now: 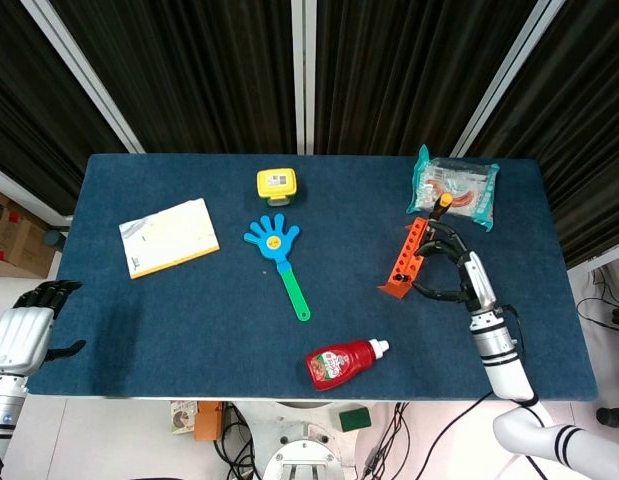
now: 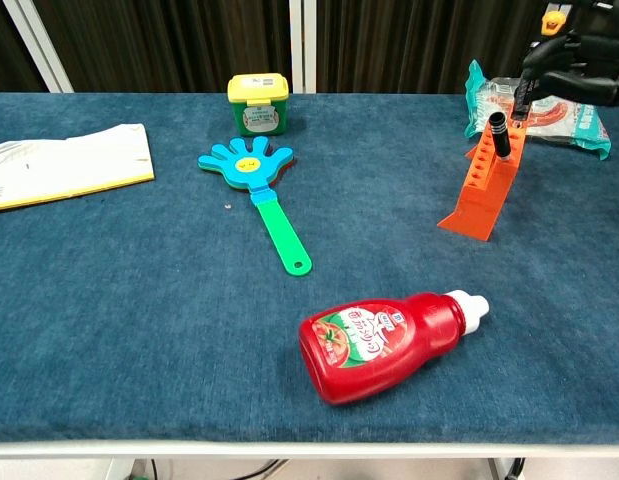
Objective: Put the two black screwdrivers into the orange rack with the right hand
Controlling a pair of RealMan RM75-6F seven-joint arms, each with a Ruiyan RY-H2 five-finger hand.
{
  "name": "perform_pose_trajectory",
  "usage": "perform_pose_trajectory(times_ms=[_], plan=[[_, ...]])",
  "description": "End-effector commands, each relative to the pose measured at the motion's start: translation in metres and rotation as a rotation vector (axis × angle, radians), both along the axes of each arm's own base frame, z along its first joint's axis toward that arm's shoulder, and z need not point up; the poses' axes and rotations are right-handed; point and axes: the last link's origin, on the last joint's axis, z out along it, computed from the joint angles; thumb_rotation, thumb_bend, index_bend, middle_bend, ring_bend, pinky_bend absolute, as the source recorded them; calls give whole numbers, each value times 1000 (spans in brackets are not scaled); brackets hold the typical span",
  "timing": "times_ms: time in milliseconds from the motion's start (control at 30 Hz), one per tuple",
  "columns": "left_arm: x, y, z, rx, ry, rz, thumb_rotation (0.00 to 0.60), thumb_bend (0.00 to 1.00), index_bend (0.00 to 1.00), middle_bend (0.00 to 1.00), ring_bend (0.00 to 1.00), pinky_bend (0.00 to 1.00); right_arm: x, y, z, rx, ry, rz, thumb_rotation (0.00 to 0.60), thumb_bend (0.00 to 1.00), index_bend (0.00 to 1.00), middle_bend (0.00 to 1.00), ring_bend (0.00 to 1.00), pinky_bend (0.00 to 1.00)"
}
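The orange rack [image 1: 400,265] [image 2: 484,190] stands tilted at the table's right. One black screwdriver [image 2: 499,134] sits in an upper hole of the rack, its handle leaning left. A second black handle [image 2: 522,97] shows just behind it, close to my right hand's fingertips; I cannot tell whether they touch. My right hand [image 1: 454,268] [image 2: 579,72] is just right of the rack, fingers spread apart and holding nothing. An orange-handled screwdriver [image 1: 444,203] [image 2: 554,20] stands at the rack's top end. My left hand [image 1: 24,322] hangs off the table's left front corner, holding nothing.
A snack bag [image 1: 454,187] [image 2: 559,110] lies behind the rack. A red ketchup bottle [image 1: 341,363] [image 2: 384,343] lies near the front edge. A blue hand clapper [image 1: 277,247], a yellow-lidded tub [image 1: 277,184] and a booklet [image 1: 169,235] lie further left.
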Motion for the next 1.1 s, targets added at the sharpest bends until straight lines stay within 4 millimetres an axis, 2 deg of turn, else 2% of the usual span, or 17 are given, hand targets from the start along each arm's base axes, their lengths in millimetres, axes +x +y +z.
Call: perform_pose_trajectory(times_ms=[33, 200, 300, 367, 433, 500, 600, 767, 933, 1100], plan=[[0, 0, 0, -1, 1, 0, 600, 13, 184, 203, 142, 260, -1, 6, 11, -26, -14, 19, 600, 142, 165, 415, 343, 358], [1, 0, -2, -5, 6, 0, 600, 13, 183, 203, 143, 260, 1, 14, 22, -51, 22, 85, 600, 160, 163, 404, 330, 358], [1, 1, -3, -6, 8, 2, 600, 13, 183, 203, 142, 260, 4, 20, 25, -125, 174, 166, 600, 184, 163, 347, 257, 331], [1, 1, -3, -4, 9, 3, 600, 13, 184, 203, 142, 260, 8, 25, 27, -235, 357, 224, 600, 205, 164, 281, 161, 260], [1, 1, -3, -3, 9, 5, 600, 13, 184, 203, 142, 260, 12, 29, 27, -313, 489, 262, 600, 241, 196, 199, 38, 98], [1, 1, -3, -4, 10, 7, 600, 13, 183, 203, 142, 260, 21, 33, 24, -388, 597, 275, 600, 290, 254, 149, 0, 7], [0, 2, -4, -8, 10, 8, 600, 13, 184, 202, 142, 260, 33, 36, 18, -423, 731, 304, 600, 327, 308, 100, 0, 0], [0, 1, -2, -4, 7, 7, 600, 13, 183, 202, 142, 260, 51, 31, 3, -409, 912, 305, 600, 327, 328, 42, 0, 0], [-1, 2, -2, -7, 5, 10, 600, 13, 183, 203, 143, 260, 68, 22, -12, -389, 1054, 294, 600, 370, 480, 32, 0, 0], [-1, 4, -2, -11, 4, 12, 600, 13, 183, 203, 142, 260, 83, 17, -25, -374, 1160, 304, 600, 418, 541, 25, 0, 0]])
